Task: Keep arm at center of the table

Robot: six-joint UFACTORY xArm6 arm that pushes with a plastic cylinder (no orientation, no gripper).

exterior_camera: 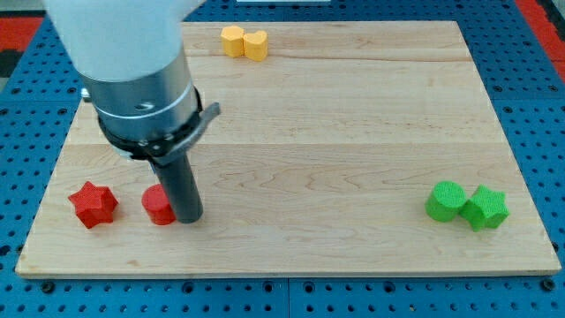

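Note:
My tip (188, 217) rests on the wooden board (335, 124) at the lower left, touching the right side of a red round block (157, 206), which the rod partly hides. A red star block (93, 204) lies a little further to the view's left. The arm's white and grey body (132, 71) fills the upper left.
Two yellow blocks (244, 41) sit touching each other at the board's top edge. A green round block (445, 200) and a green star block (486, 208) sit touching at the lower right. A blue perforated surface (530, 35) surrounds the board.

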